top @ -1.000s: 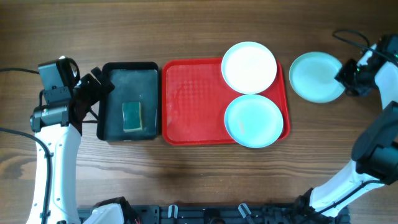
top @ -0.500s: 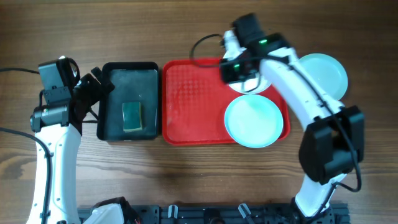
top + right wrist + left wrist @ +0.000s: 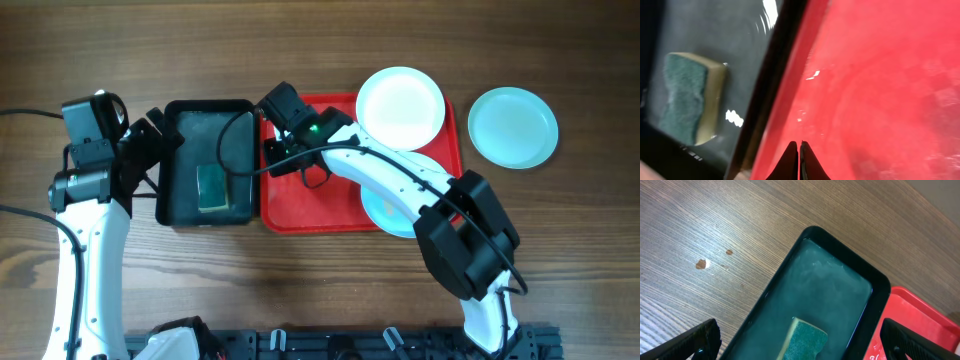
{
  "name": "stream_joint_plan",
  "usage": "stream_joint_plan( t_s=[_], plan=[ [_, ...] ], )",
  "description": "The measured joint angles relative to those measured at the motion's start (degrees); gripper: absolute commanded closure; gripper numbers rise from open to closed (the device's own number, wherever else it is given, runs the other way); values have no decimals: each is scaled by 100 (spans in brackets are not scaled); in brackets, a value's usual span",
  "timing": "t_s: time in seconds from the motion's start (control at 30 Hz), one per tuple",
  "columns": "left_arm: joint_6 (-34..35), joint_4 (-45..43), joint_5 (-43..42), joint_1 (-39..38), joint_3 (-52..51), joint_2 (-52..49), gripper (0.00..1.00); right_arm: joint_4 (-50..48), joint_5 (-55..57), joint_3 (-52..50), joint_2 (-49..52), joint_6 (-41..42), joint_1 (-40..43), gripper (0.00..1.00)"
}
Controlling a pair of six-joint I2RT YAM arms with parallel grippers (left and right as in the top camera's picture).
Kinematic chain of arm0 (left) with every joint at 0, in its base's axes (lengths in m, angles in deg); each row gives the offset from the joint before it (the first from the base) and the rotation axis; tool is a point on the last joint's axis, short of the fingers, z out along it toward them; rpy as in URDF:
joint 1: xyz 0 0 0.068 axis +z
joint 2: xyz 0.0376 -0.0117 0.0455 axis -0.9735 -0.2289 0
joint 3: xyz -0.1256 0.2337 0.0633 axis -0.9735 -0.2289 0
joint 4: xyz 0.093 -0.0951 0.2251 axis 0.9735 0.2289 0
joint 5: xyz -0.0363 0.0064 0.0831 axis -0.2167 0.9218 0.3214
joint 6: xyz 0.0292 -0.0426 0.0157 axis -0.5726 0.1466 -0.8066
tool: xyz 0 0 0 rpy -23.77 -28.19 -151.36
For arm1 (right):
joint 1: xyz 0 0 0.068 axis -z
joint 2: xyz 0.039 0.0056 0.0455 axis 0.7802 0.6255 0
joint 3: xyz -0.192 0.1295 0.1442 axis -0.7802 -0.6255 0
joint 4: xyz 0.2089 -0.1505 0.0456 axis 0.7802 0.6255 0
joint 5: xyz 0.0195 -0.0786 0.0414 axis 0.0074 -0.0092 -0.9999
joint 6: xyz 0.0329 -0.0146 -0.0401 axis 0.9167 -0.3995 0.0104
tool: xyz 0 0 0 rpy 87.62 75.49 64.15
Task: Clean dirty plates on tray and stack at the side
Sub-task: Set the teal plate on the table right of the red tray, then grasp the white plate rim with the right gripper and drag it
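The right arm (image 3: pixel 390 178) stretches across the red tray (image 3: pixel 300 205) to its left edge. Its jaws are pressed together and grip nothing, with the tips low over the tray floor right beside the black basin (image 3: pixel 207 104). The green sponge (image 3: pixel 213 187) is lying there. The left arm (image 3: pixel 90 190) waits at the basin's left side, its jaws spread wide and empty. Two dishes sit on the tray's right half: the white plate (image 3: pixel 400 107) in the far corner and an aqua plate (image 3: pixel 383 212) partly hidden under the arm. A second aqua plate (image 3: pixel 513 126) rests alone on the worktop (image 3: pixel 300 290) just right of the tray, likely the start of the stack.
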State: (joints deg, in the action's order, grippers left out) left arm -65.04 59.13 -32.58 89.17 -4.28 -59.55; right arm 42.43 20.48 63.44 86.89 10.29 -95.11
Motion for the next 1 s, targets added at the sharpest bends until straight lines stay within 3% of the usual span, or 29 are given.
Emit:
stream_joint_plan(
  t_s=[0.13, 0.23, 0.37, 0.57, 1.0],
  plan=[
    [0, 2, 0, 0, 0, 0, 0, 745, 254, 0, -236, -31, 667, 96],
    [0, 0, 0, 0, 0, 0, 0, 1779, 356, 13, -1084, -393, 1943, 96],
    [0, -2, 0, 0, 0, 0, 0, 2476, 428, -44, -1368, -907, 3285, 96],
    [0, -2, 0, 0, 0, 0, 0, 1606, 564, -1255, -1364, -1051, 4155, 96],
    [0, -4, 0, 0, 0, 0, 0, 140, 1655, -2581, -1362, -1115, 4245, 96]
  ],
)
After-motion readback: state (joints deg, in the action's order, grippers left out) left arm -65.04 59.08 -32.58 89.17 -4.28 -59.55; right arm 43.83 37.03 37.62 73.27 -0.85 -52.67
